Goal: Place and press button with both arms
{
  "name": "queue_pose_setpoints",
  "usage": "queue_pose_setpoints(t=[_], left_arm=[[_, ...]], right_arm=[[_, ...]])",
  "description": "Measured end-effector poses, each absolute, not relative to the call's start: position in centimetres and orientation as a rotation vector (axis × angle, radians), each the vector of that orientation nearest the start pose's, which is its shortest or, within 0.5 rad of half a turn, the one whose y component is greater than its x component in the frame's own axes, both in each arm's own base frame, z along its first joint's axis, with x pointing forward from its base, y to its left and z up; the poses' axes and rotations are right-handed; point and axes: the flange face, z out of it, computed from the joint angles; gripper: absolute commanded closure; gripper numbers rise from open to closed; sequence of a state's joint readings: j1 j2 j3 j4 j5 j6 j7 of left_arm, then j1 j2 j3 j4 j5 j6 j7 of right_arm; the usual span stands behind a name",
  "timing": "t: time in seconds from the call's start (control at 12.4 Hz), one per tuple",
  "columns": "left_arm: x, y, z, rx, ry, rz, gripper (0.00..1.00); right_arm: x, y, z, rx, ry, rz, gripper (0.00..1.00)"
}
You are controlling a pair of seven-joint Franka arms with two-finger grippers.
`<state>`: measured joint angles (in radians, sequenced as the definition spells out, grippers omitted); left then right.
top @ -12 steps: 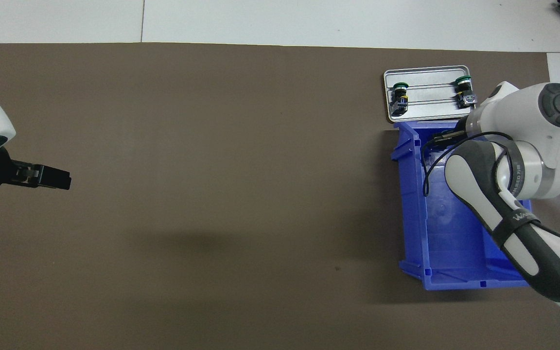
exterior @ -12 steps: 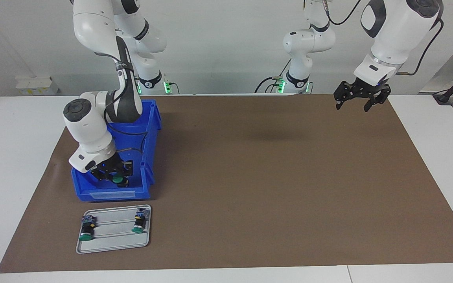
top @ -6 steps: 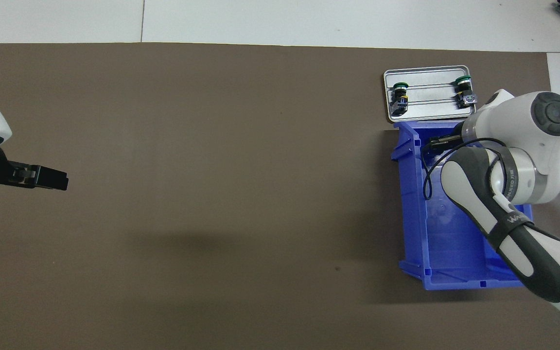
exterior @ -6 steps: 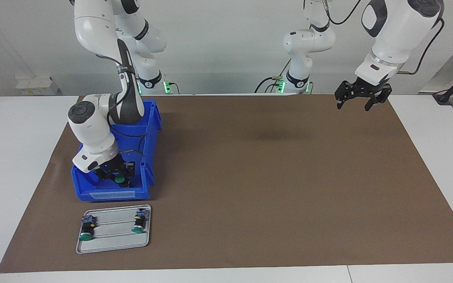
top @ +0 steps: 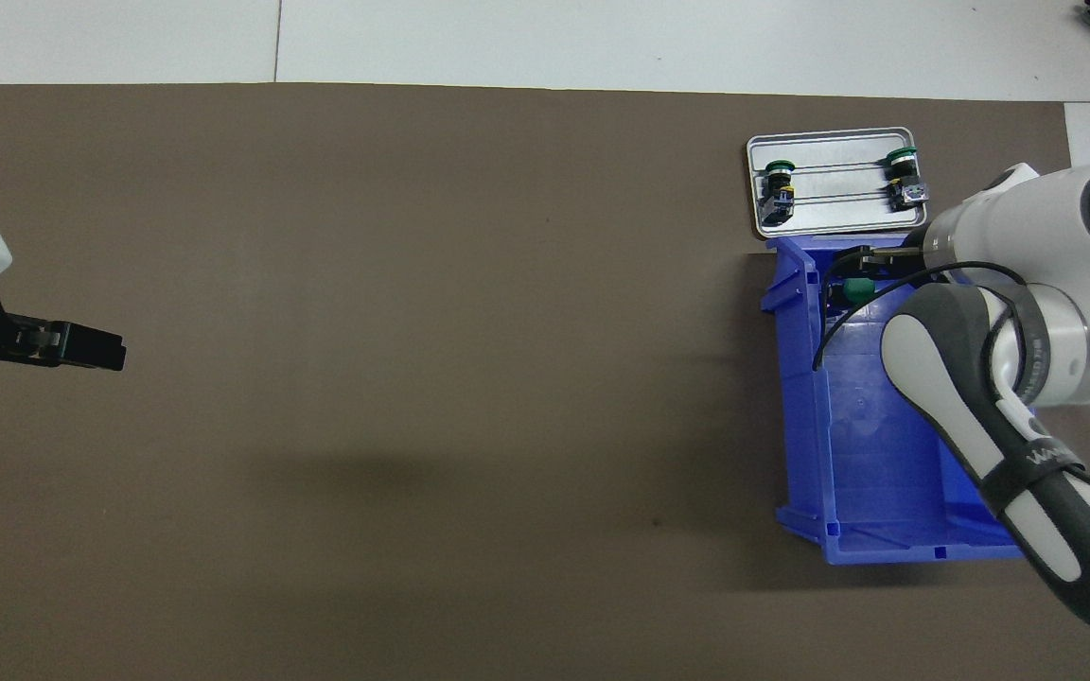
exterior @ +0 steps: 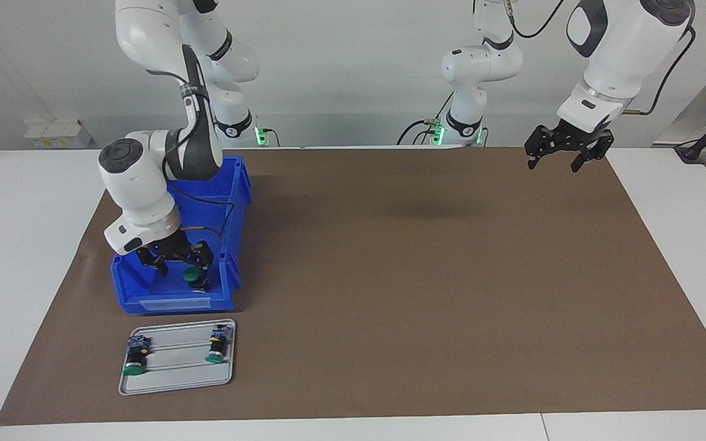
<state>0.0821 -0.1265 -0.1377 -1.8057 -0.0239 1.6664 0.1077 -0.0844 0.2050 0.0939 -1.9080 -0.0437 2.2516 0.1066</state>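
A second ago the right tool (exterior: 176, 262) sat low in the blue bin (exterior: 144, 293) with its fingertips closed around the green-capped button (exterior: 193, 276); now it has lifted a little and its fingers stand spread, with the button lying apart from them on the bin floor, at the end of the bin that lies farthest from the robots. In the overhead view the green cap (top: 854, 288) shows just inside that bin wall, uncovered by the arm. My reading is that the grip has let go, by slip or by choice, so the button is not yet on its way to the tray and the pick would need doing again before any placing or pressing. The left tool (exterior: 567, 150) has stayed nearly still over the left arm's end of the mat; it waits, fingers wide apart and holding nothing. The grey metal tray (exterior: 175, 386) lies just beside the bin, farther from the robots, and carries two other green-capped switches (exterior: 135, 359), one toward each end, both where they were a second ago. The counter is white, covered over most of its width by a brown mat (exterior: 426, 294) that looks flat and clean. A plain pale wall rises at the robots' end, with green lights glowing at the arm bases, and a small white box (exterior: 59, 133) sits on the counter at the right arm's end.
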Motion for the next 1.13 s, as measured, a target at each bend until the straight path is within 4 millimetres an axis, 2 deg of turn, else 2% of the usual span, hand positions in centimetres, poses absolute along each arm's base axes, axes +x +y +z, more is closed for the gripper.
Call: queue_pose_setpoints(t=[0.32, 0.49, 0.73, 0.89, 1.13], left_arm=[[51.8, -3.5, 58.9, -3.138, 0.25, 0.023, 0.0], [51.8, -3.5, 58.9, -3.138, 0.25, 0.023, 0.0], [51.8, -3.5, 58.9, -3.138, 0.25, 0.024, 0.0], [51.8, -3.5, 58.9, -3.138, 0.25, 0.024, 0.0], [51.8, -3.5, 58.9, -3.138, 0.25, 0.025, 0.0]], right_arm=[[58.8, 0.7, 50.3, -3.15, 0.216, -0.211, 0.01], [58.1, 0.9, 55.5, -3.155, 0.24, -0.192, 0.01], [57.7, 0.8, 61.0, -3.155, 0.252, -0.186, 0.01], [57.6, 0.7, 62.5, -3.156, 0.255, -0.173, 0.01], [57.4, 0.7, 62.1, -3.162, 0.256, -0.106, 0.01]])
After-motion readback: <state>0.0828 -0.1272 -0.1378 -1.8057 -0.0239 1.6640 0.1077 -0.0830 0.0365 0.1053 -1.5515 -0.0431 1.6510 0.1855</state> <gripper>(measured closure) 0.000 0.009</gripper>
